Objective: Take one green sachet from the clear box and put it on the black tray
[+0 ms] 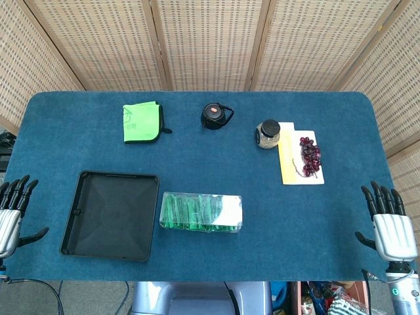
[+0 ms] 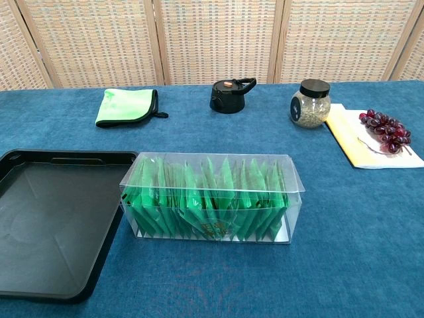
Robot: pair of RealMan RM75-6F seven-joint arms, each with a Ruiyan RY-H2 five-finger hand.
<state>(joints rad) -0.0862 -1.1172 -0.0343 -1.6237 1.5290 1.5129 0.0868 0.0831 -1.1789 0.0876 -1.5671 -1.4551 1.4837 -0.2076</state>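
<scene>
- Currently: left hand and right hand empty, fingers spread, at table edges.
- Green sachets: packed upright in clear box, just beside black tray.
- Risk: tight packing may lift several together.

Tray: near the table's front-left edge, just left of the clear box.
Clear box: front centre, sachets standing in a row inside it.
Folded cloth: back left, behind the tray.
Small kettle: back centre, right of the cloth.
Jar: right of the kettle, just beside the sheet.
Grapes: on the sheet, right of the jar.
Left hand: at the left edge, just beside the tray.
Right hand: at the front-right edge.
</scene>
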